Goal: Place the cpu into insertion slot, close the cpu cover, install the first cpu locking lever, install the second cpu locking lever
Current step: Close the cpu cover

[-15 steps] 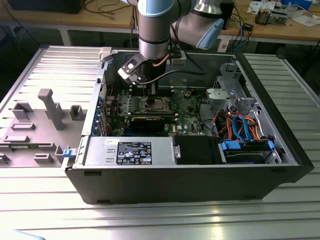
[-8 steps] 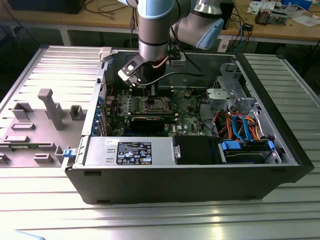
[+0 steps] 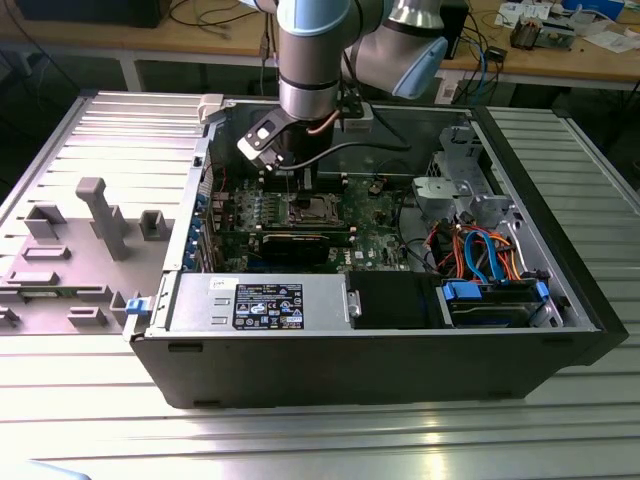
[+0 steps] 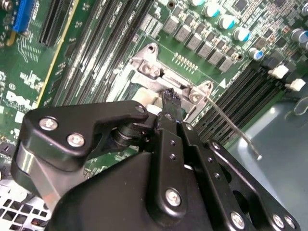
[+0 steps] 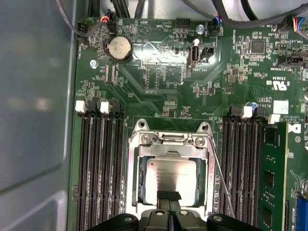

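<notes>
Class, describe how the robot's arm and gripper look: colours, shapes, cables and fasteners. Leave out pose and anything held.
The arm is a thick silver-grey metal cylinder with pale blue joint caps; a black cable and a copper-coloured one loop beside its wrist. The gripper is matte black, built of rounded linkage plates joined by silver screws, narrowing to slim black jaws.

Open computer case [image 3: 400, 350] lies on its side on the ribbed metal desk [image 3: 300, 440], and the arm [image 3: 315, 60] reaches down into it, pincer [image 3: 303, 183] right over the insertion slot [image 3: 306, 210] on the green motherboard [image 3: 375, 235]. Grey plastic fixtures [image 3: 100, 215] sit at the exterior view's left.
</notes>
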### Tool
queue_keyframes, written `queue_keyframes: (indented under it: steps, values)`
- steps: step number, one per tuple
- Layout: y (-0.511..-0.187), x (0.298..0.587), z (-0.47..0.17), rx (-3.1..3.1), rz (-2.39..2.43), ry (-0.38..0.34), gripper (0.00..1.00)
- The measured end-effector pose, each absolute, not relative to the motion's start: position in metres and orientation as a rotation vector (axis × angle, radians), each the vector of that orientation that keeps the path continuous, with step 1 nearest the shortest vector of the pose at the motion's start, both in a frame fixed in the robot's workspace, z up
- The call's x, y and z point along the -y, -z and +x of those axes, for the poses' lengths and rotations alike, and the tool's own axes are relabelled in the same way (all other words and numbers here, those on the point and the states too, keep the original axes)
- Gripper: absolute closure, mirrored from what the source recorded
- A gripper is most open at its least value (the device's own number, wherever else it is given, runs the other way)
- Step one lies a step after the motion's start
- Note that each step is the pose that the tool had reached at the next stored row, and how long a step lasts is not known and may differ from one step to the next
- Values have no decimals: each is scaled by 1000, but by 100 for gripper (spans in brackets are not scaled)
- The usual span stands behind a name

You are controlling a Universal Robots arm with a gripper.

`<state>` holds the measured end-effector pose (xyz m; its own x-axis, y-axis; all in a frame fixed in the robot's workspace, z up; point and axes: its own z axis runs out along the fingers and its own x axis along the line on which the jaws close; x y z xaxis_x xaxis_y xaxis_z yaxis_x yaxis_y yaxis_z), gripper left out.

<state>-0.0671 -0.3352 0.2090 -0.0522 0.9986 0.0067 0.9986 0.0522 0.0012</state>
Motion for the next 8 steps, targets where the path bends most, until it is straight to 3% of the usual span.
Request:
queue_keyframes:
  steps: [8]
  values:
    - [-209,335,-48,2276,-2159,8,89]
